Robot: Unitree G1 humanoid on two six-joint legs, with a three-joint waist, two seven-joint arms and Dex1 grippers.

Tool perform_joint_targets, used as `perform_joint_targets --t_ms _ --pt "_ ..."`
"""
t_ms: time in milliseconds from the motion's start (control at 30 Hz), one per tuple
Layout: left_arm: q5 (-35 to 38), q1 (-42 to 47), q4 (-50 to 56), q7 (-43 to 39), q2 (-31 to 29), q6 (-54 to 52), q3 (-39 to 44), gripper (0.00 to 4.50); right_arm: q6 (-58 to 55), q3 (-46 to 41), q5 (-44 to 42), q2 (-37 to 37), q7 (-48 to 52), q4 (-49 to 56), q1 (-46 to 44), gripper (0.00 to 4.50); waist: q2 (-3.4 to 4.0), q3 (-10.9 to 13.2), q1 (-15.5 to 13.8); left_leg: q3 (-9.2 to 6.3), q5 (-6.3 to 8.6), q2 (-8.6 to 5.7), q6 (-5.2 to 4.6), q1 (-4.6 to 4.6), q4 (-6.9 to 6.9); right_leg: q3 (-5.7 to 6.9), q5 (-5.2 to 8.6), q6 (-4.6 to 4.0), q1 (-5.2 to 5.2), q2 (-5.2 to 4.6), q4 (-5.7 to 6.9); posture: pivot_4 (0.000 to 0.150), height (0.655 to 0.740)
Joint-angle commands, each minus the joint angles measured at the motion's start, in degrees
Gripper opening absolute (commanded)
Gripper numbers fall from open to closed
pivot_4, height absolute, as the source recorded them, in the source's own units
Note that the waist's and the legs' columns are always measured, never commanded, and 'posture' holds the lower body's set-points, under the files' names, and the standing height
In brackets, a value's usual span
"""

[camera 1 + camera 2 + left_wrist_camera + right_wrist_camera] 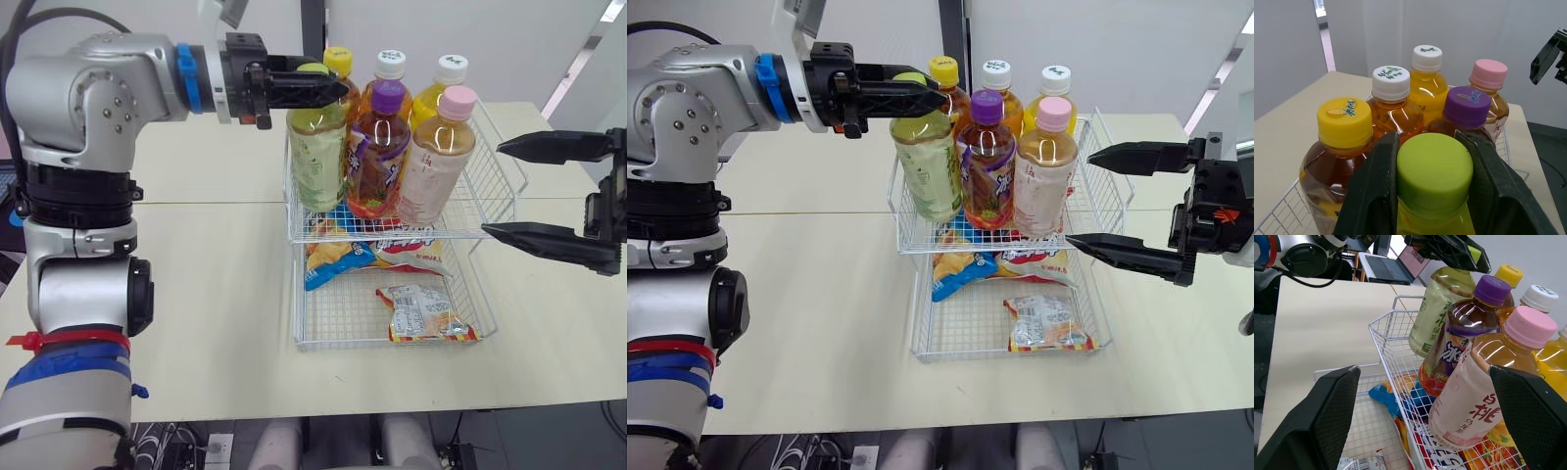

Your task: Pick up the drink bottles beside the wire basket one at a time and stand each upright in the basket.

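Note:
A white two-tier wire basket stands on the table. Its upper tier holds several upright drink bottles with yellow, white, purple and pink caps. The green-capped bottle stands upright at the tier's front left corner. My left gripper reaches in from the left and is shut on that bottle's cap, one finger on each side. To the right of the basket my right gripper hangs wide open with nothing between its fingers.
The lower tier holds a chips bag and a small snack packet. Bare beige table stretches left of the basket and in front of it. A laptop sits beyond the far table.

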State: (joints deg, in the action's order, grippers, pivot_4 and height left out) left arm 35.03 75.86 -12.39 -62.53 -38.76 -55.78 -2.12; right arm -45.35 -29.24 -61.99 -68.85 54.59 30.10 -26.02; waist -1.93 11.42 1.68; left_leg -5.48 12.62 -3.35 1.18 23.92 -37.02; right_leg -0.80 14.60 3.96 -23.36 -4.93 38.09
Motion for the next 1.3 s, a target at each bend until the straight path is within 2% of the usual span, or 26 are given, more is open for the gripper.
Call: perform_joint_targets --t_ms 33,300,333,633,867,1000,1133,1233,1300 --pt "-0.55 1.85 0.68 -0.44 -0.08 1.94 1.21 1.72 0.6 -1.42 -0.36 -0.55 -0.82 0.43 -1.0 4.5 0.0 0.0 -0.02 0.0 0.0 0.0 0.0 0.0 0.0 0.0 0.0 0.0 0.0 0.0 0.0 0.15 0.74" --pt "-0.42 1.6 1.06 -1.97 -0.17 2.76 1.43 4.32 0.74 -1.17 -0.34 -0.29 -1.45 0.76 -0.84 4.5 0.0 0.0 -0.01 0.01 0.0 0.0 0.0 -0.02 -0.01 -0.01 0.0 0.0 0.01 0.0 0.0 0.15 0.74" --pt "-0.1 1.7 1.13 -2.29 -0.36 2.49 1.72 4.47 0.76 -1.15 -0.34 -0.28 -1.49 0.76 -0.84 4.5 0.0 0.0 -0.01 0.01 0.0 0.0 0.0 -0.02 0.0 0.0 0.0 0.0 0.01 0.0 0.0 0.15 0.74" --pt "3.05 3.0 2.34 -1.66 -4.92 -1.25 7.17 4.47 1.07 -1.8 0.83 -0.74 -1.12 0.27 -0.44 4.5 0.0 0.0 0.12 0.01 0.0 0.01 0.0 -0.02 0.0 -0.01 0.0 0.0 0.01 0.01 0.01 0.15 0.74" --pt "1.05 -0.77 3.64 -0.81 -13.09 0.34 9.6 4.47 2.59 -1.99 3.78 -1.12 0.92 -1.78 -0.4 4.5 0.01 -0.01 0.05 0.01 0.0 0.0 0.0 -0.04 -0.01 0.0 0.0 0.0 0.03 0.01 0.02 0.15 0.74" --pt "-3.74 -8.36 5.4 2.47 -18.7 4.8 11.18 4.47 4.93 -2.34 7.11 -1.68 2.77 -5.61 -1.02 4.5 0.02 -0.01 0.09 0.04 0.0 0.01 0.0 -0.08 0.01 -0.04 0.0 0.0 0.03 0.0 0.03 0.15 0.74" --pt "-9.68 -21.96 6.81 4.51 -22.4 16.67 14.78 4.47 9.55 -2.98 12.74 -0.66 2.89 -11.67 -1.1 4.5 0.05 -0.03 0.15 0.11 0.0 0.03 0.0 -0.12 0.03 -0.1 0.0 -0.01 0.02 0.0 0.03 0.15 0.74" --pt "-14.01 -34.09 7.93 10.52 -20.24 25.2 19.04 4.47 14.11 -3.63 17.26 1.56 -0.11 -17.56 -2.52 4.5 0.06 -0.04 -0.03 0.13 0.0 0.03 0.0 -0.13 0.03 -0.13 -0.01 -0.02 0.02 -0.03 -0.01 0.15 0.74" --pt "-14.99 -37.65 8.99 14.56 -17.91 27.72 20.87 4.47 16.32 -3.88 20.14 1.88 0.37 -19.64 -1.21 4.5 0.05 -0.04 -0.23 0.12 0.0 0.03 0.0 -0.1 0.02 -0.11 -0.02 -0.03 0.01 -0.06 0.0 0.15 0.74"
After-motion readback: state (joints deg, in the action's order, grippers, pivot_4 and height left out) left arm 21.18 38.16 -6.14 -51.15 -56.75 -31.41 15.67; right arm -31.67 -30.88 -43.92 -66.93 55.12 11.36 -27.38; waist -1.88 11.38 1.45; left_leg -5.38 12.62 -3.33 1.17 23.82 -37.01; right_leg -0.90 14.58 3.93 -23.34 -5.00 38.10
